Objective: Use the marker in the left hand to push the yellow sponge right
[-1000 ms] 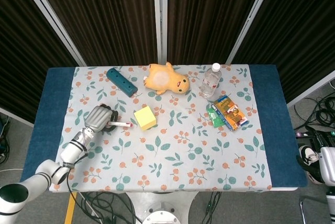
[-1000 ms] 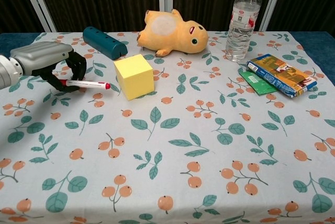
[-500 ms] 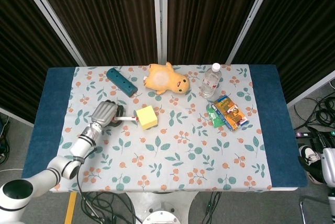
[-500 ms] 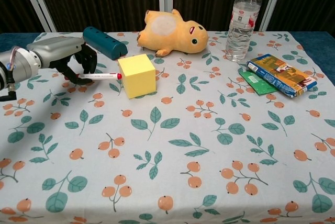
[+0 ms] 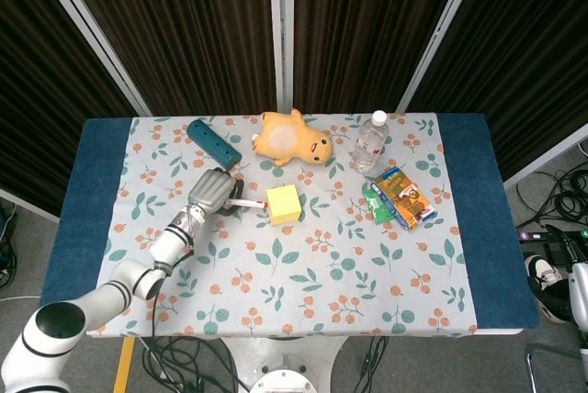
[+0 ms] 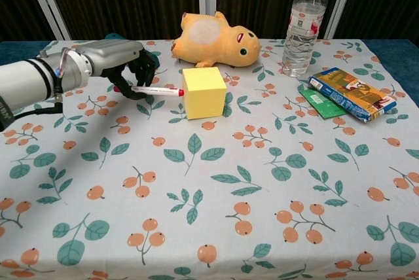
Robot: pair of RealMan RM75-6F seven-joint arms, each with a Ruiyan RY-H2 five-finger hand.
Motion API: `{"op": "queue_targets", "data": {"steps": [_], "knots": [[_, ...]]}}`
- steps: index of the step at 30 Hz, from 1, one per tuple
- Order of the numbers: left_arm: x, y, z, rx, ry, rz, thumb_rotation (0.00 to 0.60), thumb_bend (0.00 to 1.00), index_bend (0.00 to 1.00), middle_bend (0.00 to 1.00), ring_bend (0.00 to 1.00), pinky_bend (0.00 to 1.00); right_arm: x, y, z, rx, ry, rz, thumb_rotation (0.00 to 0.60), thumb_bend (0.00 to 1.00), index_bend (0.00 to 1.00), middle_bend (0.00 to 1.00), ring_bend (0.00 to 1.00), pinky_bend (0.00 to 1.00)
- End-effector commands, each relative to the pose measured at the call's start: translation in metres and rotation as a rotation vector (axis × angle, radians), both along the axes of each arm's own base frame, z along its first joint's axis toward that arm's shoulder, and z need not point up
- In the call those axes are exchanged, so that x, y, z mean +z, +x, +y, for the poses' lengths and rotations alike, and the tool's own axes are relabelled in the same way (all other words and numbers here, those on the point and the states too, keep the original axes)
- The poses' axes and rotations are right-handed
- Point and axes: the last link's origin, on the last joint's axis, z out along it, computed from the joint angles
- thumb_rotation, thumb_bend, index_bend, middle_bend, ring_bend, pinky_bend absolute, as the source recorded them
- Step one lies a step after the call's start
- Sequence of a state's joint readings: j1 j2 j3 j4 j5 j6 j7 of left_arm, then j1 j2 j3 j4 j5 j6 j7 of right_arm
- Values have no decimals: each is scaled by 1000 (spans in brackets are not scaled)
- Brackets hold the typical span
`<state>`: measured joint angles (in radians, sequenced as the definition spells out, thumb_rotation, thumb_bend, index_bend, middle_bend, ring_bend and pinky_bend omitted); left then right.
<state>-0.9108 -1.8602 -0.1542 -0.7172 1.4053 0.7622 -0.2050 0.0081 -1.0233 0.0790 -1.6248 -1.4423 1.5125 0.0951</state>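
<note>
The yellow sponge (image 5: 284,203) (image 6: 204,91) is a cube standing on the floral cloth, just in front of the orange plush. My left hand (image 5: 212,193) (image 6: 128,64) is to its left and grips a white marker (image 5: 245,202) (image 6: 156,89) with a red tip. The marker lies level, pointing right, and its tip touches the sponge's left face. My right hand appears at the right edge of the head view.
An orange plush animal (image 5: 291,139) (image 6: 213,40) lies behind the sponge. A teal power strip (image 5: 213,143) sits behind my left hand. To the right stand a water bottle (image 5: 369,144) (image 6: 303,22) and snack packets (image 5: 399,196) (image 6: 344,93). The blue table edge (image 5: 83,200) frames the cloth.
My left hand travelled right with the marker, met the sponge's left face and slid the cube to the right across the cloth.
</note>
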Motion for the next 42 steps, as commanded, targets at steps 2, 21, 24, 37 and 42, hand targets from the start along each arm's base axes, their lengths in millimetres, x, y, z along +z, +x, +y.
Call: {"op": "queue_targets", "data": {"steps": [2,21,24,37,42], "knots": [[-8,19,2,-38,-15,-2,600,484,654,682,439,345,0,0,0,-2,0,0,600,142,129,250,166,278],[1,19,3,-50,29,-19,600,485,650,682,439,345,2,-4,1,-10,-6,-6,600,142,129,251,166,278],[19,-5,-6,-19,68,-47,600,485,648,682,438,345,1,-3,1,-2,-5,-10,600,142,129,251,166,278],[45,-73,-68,83,67,-25,600,481,611,643,436,345,-4,1,-4,32,11,-23,600,142,129,251,166,278],[38,-70,-75,93,26,-9,600,472,499,517,372,345,-4,2,-5,38,8,-27,600,142,129,251,166,278]]}}
